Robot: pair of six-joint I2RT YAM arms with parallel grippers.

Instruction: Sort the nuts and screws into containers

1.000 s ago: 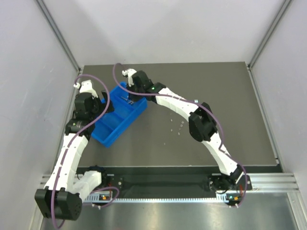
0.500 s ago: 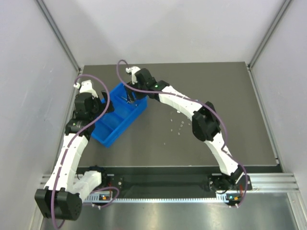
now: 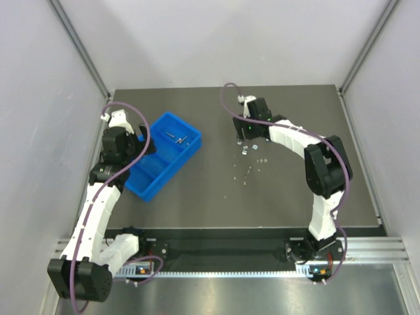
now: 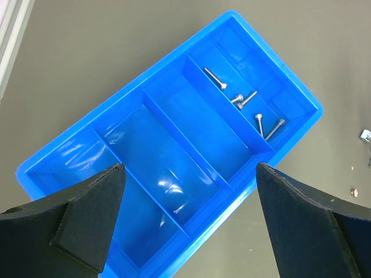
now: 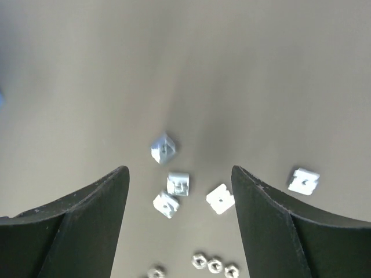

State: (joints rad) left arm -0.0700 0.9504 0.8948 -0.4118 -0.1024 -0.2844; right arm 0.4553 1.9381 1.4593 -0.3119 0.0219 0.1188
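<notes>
Presently the left gripper [image 4: 190,168] hangs spread wide over the blue tray [image 4: 191,133] with nothing between its fingers, and several screws [image 4: 243,99] lie loose in the tray's far end compartment. The right gripper [image 5: 178,171] is also parted and holds nothing, poised above nuts [image 5: 178,184] scattered on the dark table [image 3: 282,197], right of the tray and well apart from it. Square nuts lie below the gap between its fingers, with smaller hex ones clustered just beside them.
</notes>
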